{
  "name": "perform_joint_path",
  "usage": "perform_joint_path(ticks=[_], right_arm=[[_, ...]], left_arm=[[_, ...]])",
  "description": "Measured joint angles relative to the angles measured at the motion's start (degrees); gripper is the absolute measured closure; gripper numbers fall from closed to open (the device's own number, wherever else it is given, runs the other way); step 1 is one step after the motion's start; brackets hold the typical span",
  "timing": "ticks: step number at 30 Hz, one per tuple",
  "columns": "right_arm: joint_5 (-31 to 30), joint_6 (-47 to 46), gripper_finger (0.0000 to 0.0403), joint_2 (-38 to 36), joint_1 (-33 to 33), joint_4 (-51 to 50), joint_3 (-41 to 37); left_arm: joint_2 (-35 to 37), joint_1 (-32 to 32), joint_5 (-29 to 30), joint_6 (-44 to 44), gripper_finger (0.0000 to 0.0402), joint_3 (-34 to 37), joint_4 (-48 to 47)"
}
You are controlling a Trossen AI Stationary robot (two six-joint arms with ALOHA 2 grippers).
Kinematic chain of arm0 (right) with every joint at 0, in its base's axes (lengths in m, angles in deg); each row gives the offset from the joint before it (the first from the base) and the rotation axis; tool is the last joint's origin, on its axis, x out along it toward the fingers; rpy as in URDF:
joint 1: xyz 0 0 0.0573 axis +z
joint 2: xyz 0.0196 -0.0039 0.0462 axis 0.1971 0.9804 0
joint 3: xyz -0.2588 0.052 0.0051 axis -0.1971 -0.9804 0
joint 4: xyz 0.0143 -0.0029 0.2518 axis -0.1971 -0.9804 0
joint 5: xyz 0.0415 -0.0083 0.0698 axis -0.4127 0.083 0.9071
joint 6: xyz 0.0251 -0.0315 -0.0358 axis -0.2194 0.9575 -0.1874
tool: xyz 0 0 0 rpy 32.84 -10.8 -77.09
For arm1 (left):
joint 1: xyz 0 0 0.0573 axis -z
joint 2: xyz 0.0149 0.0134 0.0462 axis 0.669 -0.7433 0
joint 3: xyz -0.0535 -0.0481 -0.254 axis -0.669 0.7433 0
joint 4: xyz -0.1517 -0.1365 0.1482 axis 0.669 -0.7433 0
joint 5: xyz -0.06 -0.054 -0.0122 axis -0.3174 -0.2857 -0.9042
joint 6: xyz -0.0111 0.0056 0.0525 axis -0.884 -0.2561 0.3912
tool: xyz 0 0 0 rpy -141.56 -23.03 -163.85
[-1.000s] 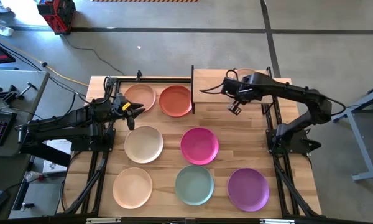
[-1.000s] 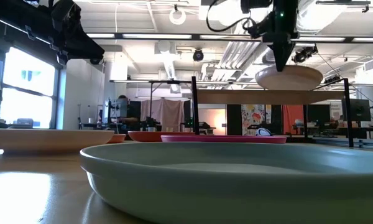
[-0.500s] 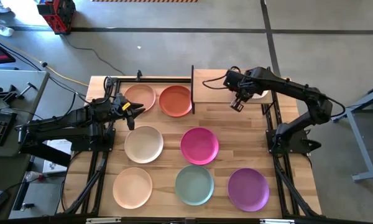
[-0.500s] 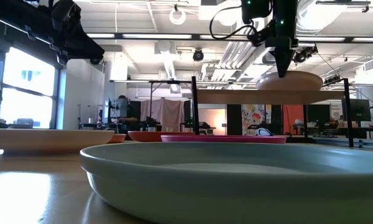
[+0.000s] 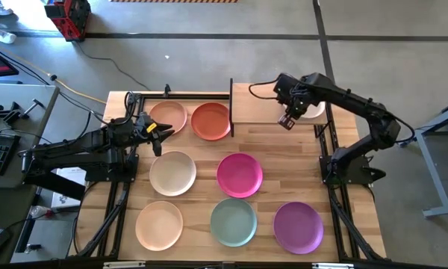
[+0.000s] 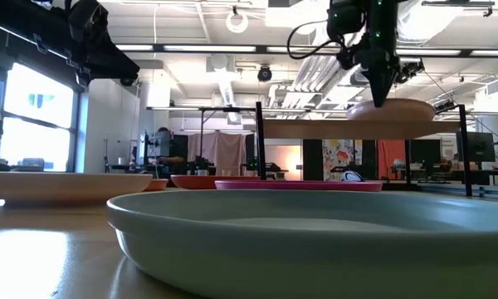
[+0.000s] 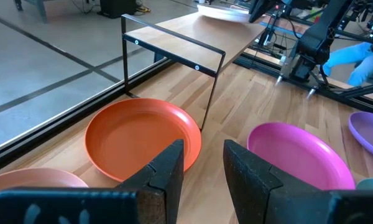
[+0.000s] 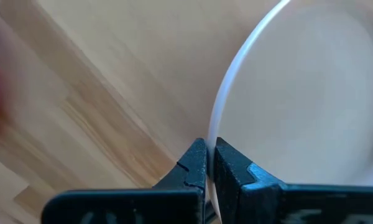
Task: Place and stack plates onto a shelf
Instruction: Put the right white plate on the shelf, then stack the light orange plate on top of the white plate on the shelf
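My right gripper [image 5: 287, 120] is shut on a cream plate [image 5: 312, 109] over the right end of the shelf [image 5: 255, 104], a pale wood board on thin black posts. In the low view the plate [image 6: 390, 109] hangs just above the board [image 6: 315, 129]; whether it touches, I cannot tell. Several more plates lie flat on the tabletop: peach [image 5: 168, 116], orange-red [image 5: 211, 120], cream [image 5: 172, 172], magenta [image 5: 240, 174], peach [image 5: 159, 225], pale green [image 5: 234, 221], purple [image 5: 298, 226]. My left gripper [image 5: 164, 133] waits open at the left, beside the peach plate. My right gripper pinches the cream plate's rim [image 8: 215, 130] between its two fingers, one inside the plate and one outside. The fingers [image 6: 379, 83] come steeply from above, pointing down. The plate sits about level, its hollow up, low over the shelf board.
The shelf's black posts [image 5: 231, 104] stand between the orange-red plate and the board. A black rail [image 5: 198, 95] runs along the far edge behind the two far plates. The board's left half [image 5: 250, 103] is bare wood. The right arm's base [image 5: 347, 168] stands at the table's right edge.
My right gripper has turned a little, nearly in place, holding the cream plate above the shelf; the plate now shows clear of the arm at the board's right end. The gripper has stayed shut. The left arm has kept still.
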Motion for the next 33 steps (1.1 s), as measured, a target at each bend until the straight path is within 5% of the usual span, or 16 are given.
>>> perform_joint_path(ticks=[13, 24, 33], right_arm=[[2.7, 0.6, 0.0401, 0.0, -0.9, 0.9, 0.0], [2.6, 0.4, 0.0341, 0.0, -0.9, 1.0, 0.0], [2.5, -0.9, 0.0336, 0.0, 1.1, 0.6, 2.6]], left_arm=[[0.0, 0.0, 0.0, 0.0, 0.03, 0.0, 0.0], [0.0, 0.0, 0.0, 0.0, 0.03, 0.0, 0.0], [0.0, 0.0, 0.0, 0.0, 0.03, 0.0, -0.1]])
